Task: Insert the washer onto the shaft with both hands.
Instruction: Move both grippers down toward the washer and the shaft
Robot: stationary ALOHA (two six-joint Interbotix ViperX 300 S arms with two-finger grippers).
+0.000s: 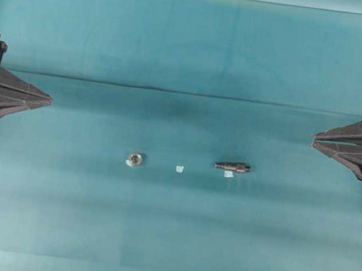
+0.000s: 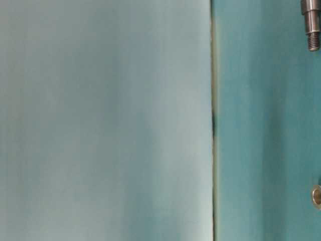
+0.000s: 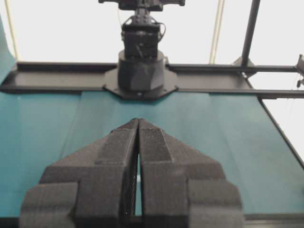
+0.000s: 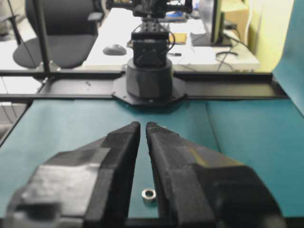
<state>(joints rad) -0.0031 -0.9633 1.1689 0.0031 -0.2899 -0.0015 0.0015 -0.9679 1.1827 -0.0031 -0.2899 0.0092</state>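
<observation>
The washer (image 1: 134,160), a small silvery ring, lies flat on the teal cloth left of centre. It also shows at the right edge of the table-level view (image 2: 317,196) and, far off, in the slit between the right fingers (image 4: 149,194). The shaft (image 1: 233,166), a short dark stepped rod, lies on its side right of centre, its narrow end (image 2: 313,24) showing in the table-level view. My left gripper (image 1: 49,99) (image 3: 138,121) hangs at the far left, shut and holding nothing. My right gripper (image 1: 316,141) (image 4: 143,125) hangs at the far right, shut with only a thin slit, holding nothing.
Two small pale scraps lie on the cloth, one (image 1: 179,169) between washer and shaft, one (image 1: 229,174) just below the shaft. A fold line (image 1: 187,93) crosses the cloth behind them. Each wrist view faces the opposite arm's base (image 3: 140,71) (image 4: 149,78).
</observation>
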